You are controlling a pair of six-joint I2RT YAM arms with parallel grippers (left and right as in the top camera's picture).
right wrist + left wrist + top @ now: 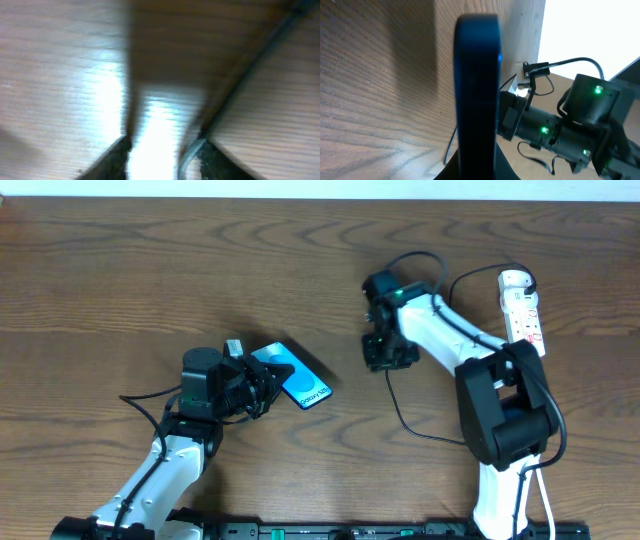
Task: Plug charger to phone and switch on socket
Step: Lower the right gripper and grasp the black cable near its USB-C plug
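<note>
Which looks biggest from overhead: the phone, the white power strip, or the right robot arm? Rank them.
1. The right arm, clearly largest.
2 and 3. The phone and power strip look about alike; the left gripper covers part of the phone and the arm hides part of the strip, so no ranking.

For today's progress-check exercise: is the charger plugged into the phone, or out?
Out. The phone, held by the left gripper, sits apart from the right gripper, where the charger cable ends; table shows between them.
</note>
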